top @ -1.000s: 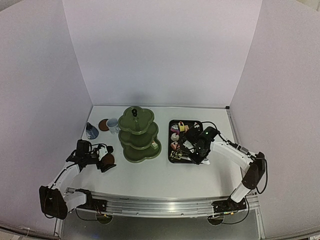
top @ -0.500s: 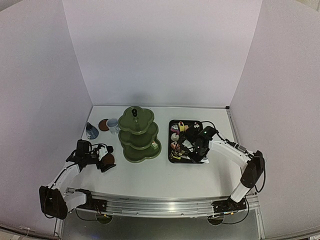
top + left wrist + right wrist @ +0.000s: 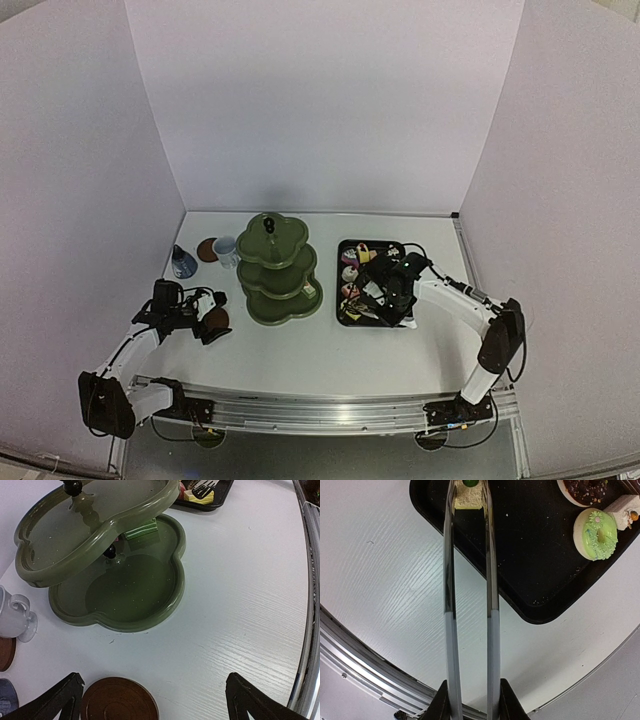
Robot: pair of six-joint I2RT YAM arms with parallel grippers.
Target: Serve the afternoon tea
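The olive-green three-tier stand [image 3: 278, 268] [image 3: 125, 595] holds a green-and-white cake [image 3: 141, 530] on its bottom tier. Left of it are the white mug [image 3: 225, 250] [image 3: 15, 615], the blue-grey pot [image 3: 183, 262] and a brown coaster [image 3: 207, 249]. My left gripper [image 3: 205, 318] [image 3: 153, 692] is open low over the table, with a second coaster [image 3: 119, 700] by its left finger. My right gripper [image 3: 395, 295] [image 3: 472, 700] is shut on the metal tongs [image 3: 449, 580]. The tongs' tips pinch a pale green-topped cake [image 3: 467, 497] on the black tray [image 3: 530, 570].
Other cakes lie on the tray [image 3: 372, 283]: a green-iced doughnut [image 3: 596, 527], a chocolate one [image 3: 582, 490] and a white one [image 3: 627, 507]. White walls enclose the table on three sides. A metal rail [image 3: 310, 605] runs along the near edge.
The right arm has shifted a little to the left over the tray, and the tongs' arms have squeezed closer together. The left arm has not moved.
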